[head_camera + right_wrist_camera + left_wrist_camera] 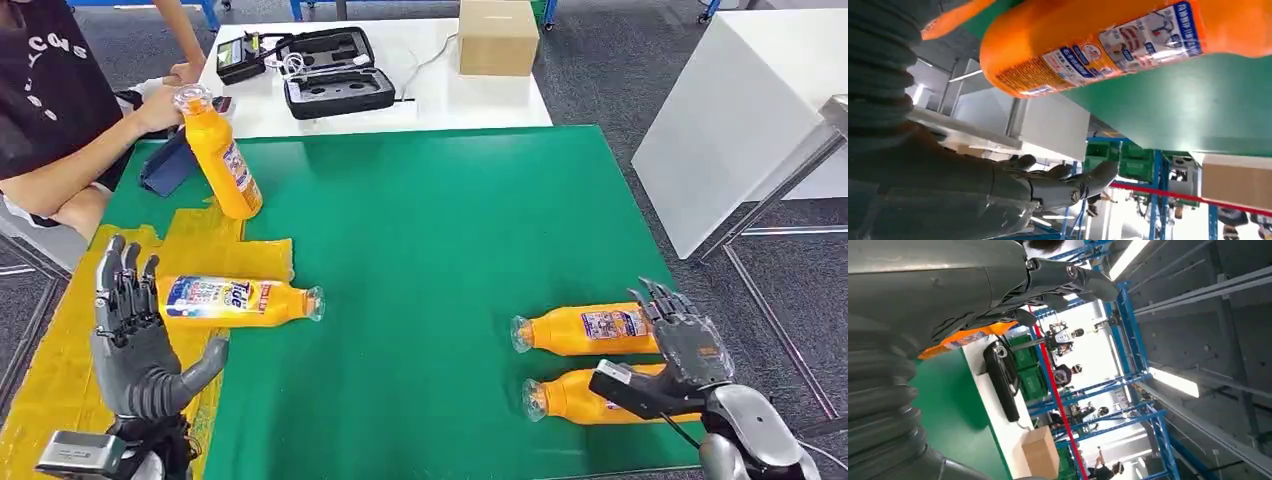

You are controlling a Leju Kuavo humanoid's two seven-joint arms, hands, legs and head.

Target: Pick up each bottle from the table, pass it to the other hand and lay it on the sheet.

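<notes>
Starting at the yellow sheet [215, 250], which covers the left part of the green tabletop [430, 230]: the left robot hand [135, 330] stands upright over the sheet's near side, fingers spread, palm facing the sheet bottle [235, 300] and holding nothing. That bottle lies on its side, base on the sheet and clear cap pointing off it onto the green, so I judge it delivered. At the sheet's far edge there is a bottle [220, 155], base down by the sheet, with a person's hand by its cap; whether it is being placed, being removed or not held at all cannot be told. Well right of the sheet, two more bottles lie side by side on the green, caps pointing back toward the sheet: the far bottle [590, 330] and the near bottle [590, 395]. The right robot hand [680, 350] hovers over their base ends, fingers apart, nothing gripped; the right wrist view shows open fingers [1068, 182] with a bottle just beside them. Judgement: right-side pickup is next, then the pass toward the sheet.
</notes>
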